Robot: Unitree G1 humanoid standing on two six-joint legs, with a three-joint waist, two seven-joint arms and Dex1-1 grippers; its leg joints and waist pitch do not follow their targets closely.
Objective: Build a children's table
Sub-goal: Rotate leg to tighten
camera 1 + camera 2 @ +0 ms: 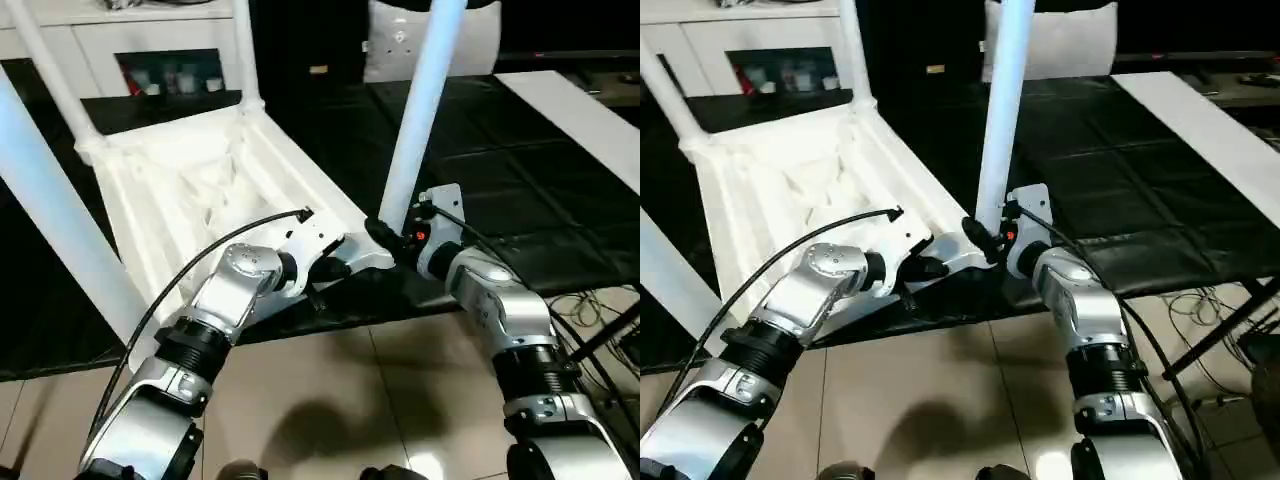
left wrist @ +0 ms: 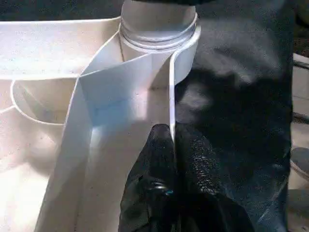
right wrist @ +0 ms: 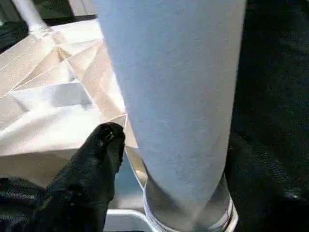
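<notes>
The children's table (image 1: pixel 200 190) lies upside down on a black mat, its ribbed underside facing up. Three legs (image 1: pixel 50 200), (image 1: pixel 45 70), (image 1: pixel 245 50) stand in their corner sockets. A fourth leg (image 1: pixel 415 120) rises from the near right corner socket (image 2: pixel 159 34), and its threaded collar (image 3: pixel 188 212) sits at the socket mouth. My left gripper (image 1: pixel 335 268) is shut on the thin rim wall of the table top, just beside that corner (image 2: pixel 171 133). My right gripper (image 1: pixel 392 235) is open around the base of the fourth leg. One black finger (image 3: pixel 104 145) stands a little off the leg; the other shows dark on its right side.
The black mat (image 1: pixel 520 180) extends to the right, with a long white board (image 1: pixel 590 120) along its far right side. A white cabinet (image 1: pixel 150 40) and a white cushion (image 1: pixel 480 40) stand at the back. Cables (image 1: pixel 600 310) lie on the tiled floor (image 1: pixel 350 400) near my right arm.
</notes>
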